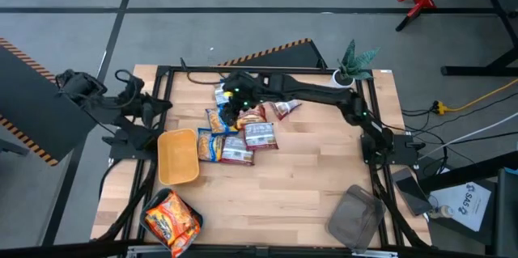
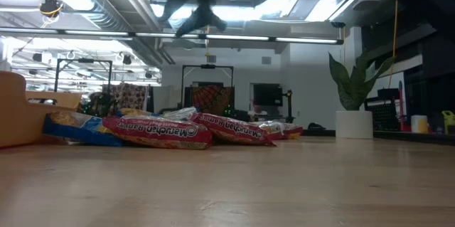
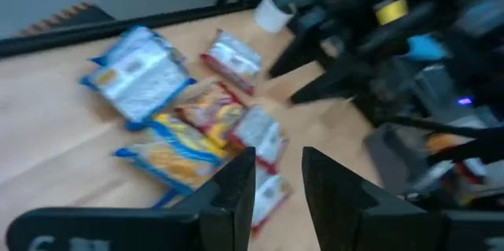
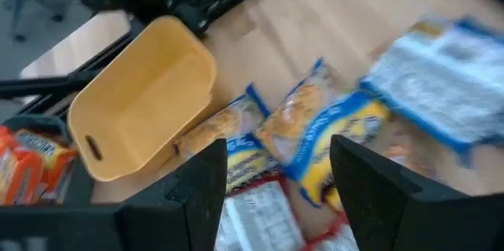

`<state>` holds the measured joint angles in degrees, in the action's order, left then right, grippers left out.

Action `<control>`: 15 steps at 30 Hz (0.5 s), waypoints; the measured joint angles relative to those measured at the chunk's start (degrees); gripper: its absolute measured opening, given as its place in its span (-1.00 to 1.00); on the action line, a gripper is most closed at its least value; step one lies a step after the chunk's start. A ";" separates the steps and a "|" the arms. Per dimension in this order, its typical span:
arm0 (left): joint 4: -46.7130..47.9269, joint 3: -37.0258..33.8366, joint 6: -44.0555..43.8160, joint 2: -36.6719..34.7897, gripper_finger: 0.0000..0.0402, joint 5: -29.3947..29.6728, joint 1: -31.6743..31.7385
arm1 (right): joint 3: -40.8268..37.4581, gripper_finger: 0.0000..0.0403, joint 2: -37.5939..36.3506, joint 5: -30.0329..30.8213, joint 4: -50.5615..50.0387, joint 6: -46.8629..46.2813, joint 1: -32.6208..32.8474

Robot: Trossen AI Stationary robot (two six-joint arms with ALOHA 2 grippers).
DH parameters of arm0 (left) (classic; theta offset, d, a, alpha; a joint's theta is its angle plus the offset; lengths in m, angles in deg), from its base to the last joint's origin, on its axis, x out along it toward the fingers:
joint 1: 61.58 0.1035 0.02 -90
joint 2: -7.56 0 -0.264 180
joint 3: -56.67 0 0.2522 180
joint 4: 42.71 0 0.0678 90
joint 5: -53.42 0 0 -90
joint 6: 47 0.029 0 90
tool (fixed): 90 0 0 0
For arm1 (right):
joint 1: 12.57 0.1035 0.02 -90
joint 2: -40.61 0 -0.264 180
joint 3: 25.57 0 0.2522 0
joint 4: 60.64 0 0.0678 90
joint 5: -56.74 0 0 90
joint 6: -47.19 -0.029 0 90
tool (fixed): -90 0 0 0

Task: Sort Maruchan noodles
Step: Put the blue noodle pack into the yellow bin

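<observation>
right gripper (image 4: 272,176) above the noodle packets (image 1: 239,133) beside the yellow tray (image 1: 178,156), jaws apart and empty, left gripper (image 3: 276,184) off the surface beyond that tray, jaws narrowly parted, empty

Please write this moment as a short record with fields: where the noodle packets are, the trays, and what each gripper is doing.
loose packets: Maruchan noodles heaped mid-table, beside the yellow tray
sorted packets: orange packets piled at the table's front-left corner
yellow tray: empty
grey tray: front-right corner, empty
right gripper: open, above the heap, holding nothing
left gripper: jaws apart, empty, back at the left edge
plant: far-right corner
</observation>
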<state>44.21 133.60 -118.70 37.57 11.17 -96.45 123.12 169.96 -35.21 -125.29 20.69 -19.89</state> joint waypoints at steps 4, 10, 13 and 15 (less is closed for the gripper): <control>-12.01 -2.22 5.44 2.29 -0.50 -2.38 0.01 | -0.04 0.04 2.22 -2.09 1.87 1.16 -2.26; -16.01 -0.32 10.68 10.64 -0.51 -3.20 7.32 | -0.02 0.04 2.10 -2.48 0.99 2.84 -7.03; -16.05 -0.32 13.74 12.24 -0.51 -9.11 16.09 | -0.02 0.04 1.36 -6.18 -1.31 3.07 -9.70; -17.11 -0.32 16.66 13.03 -0.51 -14.11 22.48 | 0.07 0.04 1.07 -7.95 -4.25 4.40 -11.44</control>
<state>27.10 133.28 -102.04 50.60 -2.94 -73.97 123.19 171.03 -43.16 -129.54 25.10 -31.33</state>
